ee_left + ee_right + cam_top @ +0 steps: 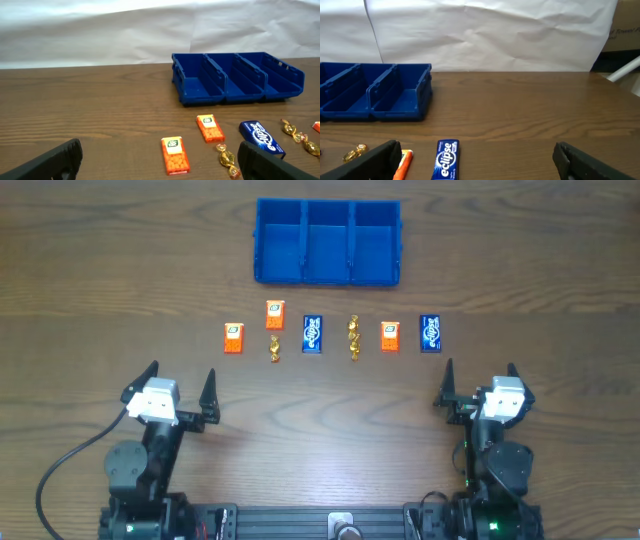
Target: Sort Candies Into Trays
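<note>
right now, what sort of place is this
Probably a robot lab test bench, not a home: a white sheet hung as backdrop behind the wood-grain table, and candies laid in a neat row before a blue tray.

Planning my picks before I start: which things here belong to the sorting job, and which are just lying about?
For the job: blue tray, orange boxes, blue packs, gold-wrapped candies.
Lying about: black cable, white sheet, cardboard box.
</note>
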Controlling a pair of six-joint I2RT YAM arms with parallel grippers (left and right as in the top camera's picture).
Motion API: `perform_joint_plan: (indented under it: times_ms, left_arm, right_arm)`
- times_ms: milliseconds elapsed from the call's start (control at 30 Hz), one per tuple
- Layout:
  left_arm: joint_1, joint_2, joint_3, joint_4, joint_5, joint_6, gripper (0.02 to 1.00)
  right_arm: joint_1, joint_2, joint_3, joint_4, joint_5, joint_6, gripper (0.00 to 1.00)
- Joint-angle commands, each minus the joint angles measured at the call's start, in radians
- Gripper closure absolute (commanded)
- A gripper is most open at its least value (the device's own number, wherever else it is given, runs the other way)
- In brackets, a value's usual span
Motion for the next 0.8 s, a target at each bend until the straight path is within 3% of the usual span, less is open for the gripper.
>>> perform_joint_plan:
  times_ms: [33,233,433,800]
  left_arm:
    - [0.004,-0.007,-0.022,-0.029,0.021,0.010,0.020]
    - [-0.007,0.080,0.045,-0.013,-0.012,-0.027,0.023]
    - [-0.007,0.579,0.539,-0.241,-0.025,-0.024,0.020]
    - [-0.076,1.353,0.980,-0.433,0.026,-0.078,0.020]
  right_arm:
    - [-0.008,-0.006,-0.002,-0.006,-0.005,-0.012,0.003]
    - [-0.008,-0.006,-0.002,-0.006,-0.005,-0.012,0.003]
    - [-0.008,-0.006,-0.002,-0.006,-0.005,-0.012,0.003]
    - [-0.008,-0.006,-0.002,-0.006,-0.005,-0.012,0.003]
